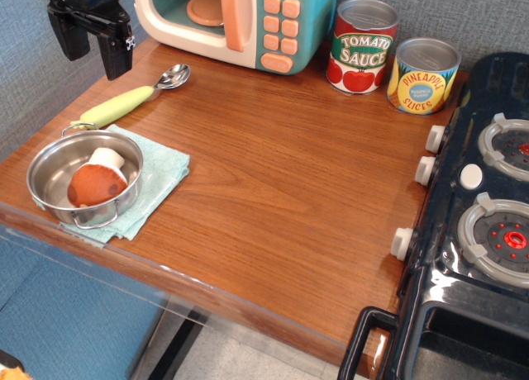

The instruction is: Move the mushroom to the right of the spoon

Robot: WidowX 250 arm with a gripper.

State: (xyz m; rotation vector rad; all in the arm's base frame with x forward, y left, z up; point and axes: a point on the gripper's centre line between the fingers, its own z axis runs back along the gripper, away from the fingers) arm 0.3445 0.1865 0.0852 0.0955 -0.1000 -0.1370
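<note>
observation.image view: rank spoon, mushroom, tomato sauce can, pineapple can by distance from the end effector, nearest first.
From the end effector, at the top left:
1. spoon, just below it, to its right
2. mushroom, in the steel pot at the front left
3. tomato sauce can, at the back, right of the toy microwave
4. pineapple can, farthest right

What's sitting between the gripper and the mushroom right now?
The spoon lies between the gripper and the mushroom, which sits in a metal pot; the only view shows it.

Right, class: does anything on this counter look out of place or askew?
Mildly. The mushroom lies tipped on its side inside the metal pot, stem up. The pot sits on a rumpled teal cloth that overhangs the counter's front edge. Nothing is spilled or visibly damaged.
</note>
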